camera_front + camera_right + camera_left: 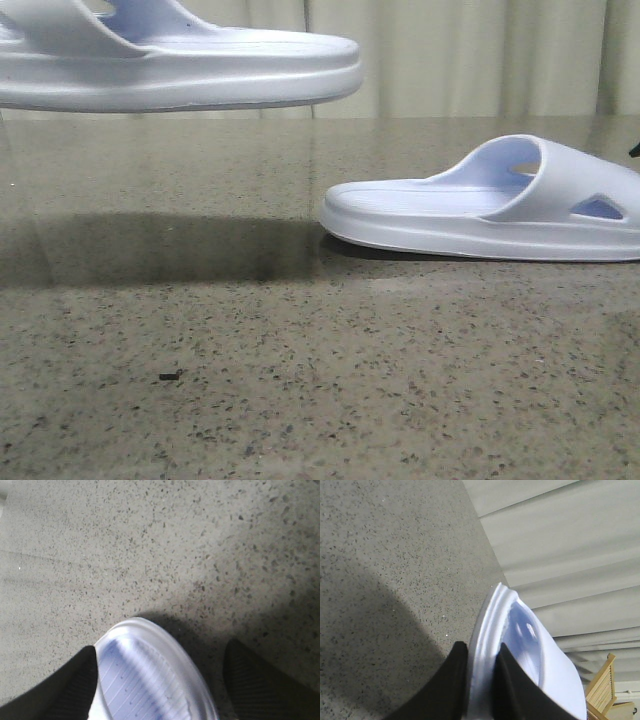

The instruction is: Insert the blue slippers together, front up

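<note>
One pale blue slipper (180,70) hangs in the air at the upper left of the front view, sole down and roughly level. In the left wrist view my left gripper (481,648) is shut on the thick sole edge of this slipper (520,635). The other slipper (480,205) lies flat on the table at the right, strap toward the right edge. In the right wrist view my right gripper (161,647) is open, its fingers on either side of the rounded end of this slipper (145,672). The left finger is close against it and the right finger stands apart. Neither arm shows clearly in the front view.
The speckled stone table (300,380) carries the lifted slipper's shadow at the left. A small dark speck (170,376) lies near the front. Pale curtains (480,50) hang behind the table. A wooden chair (605,682) shows in the left wrist view.
</note>
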Controlling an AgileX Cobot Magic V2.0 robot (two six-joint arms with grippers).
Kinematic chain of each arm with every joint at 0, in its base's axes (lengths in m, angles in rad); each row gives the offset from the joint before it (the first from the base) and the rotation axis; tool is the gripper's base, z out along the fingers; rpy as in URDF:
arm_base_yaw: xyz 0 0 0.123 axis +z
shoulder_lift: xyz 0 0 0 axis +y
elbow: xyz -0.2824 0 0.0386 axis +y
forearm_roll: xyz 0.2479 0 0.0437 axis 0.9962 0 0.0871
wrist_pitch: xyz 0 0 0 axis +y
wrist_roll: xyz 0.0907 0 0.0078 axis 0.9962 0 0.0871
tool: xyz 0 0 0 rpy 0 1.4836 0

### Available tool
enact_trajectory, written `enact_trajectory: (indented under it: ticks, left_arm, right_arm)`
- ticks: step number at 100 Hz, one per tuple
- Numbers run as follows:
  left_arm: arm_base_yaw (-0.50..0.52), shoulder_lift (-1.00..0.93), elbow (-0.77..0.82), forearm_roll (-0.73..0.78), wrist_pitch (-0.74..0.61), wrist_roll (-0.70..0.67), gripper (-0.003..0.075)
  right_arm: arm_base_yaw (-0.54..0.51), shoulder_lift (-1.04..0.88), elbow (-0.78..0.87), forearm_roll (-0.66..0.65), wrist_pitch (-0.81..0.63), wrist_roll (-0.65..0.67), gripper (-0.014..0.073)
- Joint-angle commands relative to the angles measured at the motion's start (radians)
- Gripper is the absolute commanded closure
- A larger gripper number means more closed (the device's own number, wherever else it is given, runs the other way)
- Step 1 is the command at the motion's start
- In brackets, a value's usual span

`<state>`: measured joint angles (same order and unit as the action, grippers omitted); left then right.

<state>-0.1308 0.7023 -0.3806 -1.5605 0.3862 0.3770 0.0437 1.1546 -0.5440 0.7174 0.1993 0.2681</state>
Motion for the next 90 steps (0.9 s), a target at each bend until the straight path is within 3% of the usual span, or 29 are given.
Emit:
enact_trajectory:
  ticks: [1, 90]
  left_arm:
    - [-0.001, -0.004, -0.038, -0.030, 0.008, 0.001, 0.0704]
    - [-0.001, -0.004, -0.038, -0.030, 0.007, 0.001, 0.0704]
  right_arm:
    - [-0.005, 0.001, -0.017, 0.001, 0.028, -0.004, 0.0130]
    - [-0.005, 0.001, -0.017, 0.028, 0.130, -0.011, 0.0130]
